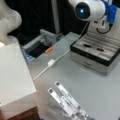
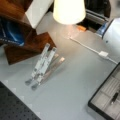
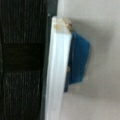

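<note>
Risk sits with the cable [image 1: 60, 57]: thin, white and slack across the grey table [image 1: 100, 92], it could snag on the arm [image 1: 87, 10] if the arm swung low. In a front view, at 9 o'clock, stands a matte white box [image 1: 15, 72]. At 6 lies a folding metal stand [image 1: 66, 101], shiny and easily skidded. At 3 an open case [image 1: 95, 53], hard-edged and black-rimmed, lies under the arm. The gripper shows at the top right of that view, fingers included. The wrist view, left to right, has black mesh [image 3: 22, 62], a smooth white panel [image 3: 58, 70] on edge, and touching it a blue block [image 3: 78, 60], which lies partly behind the panel, right of centre.
</note>
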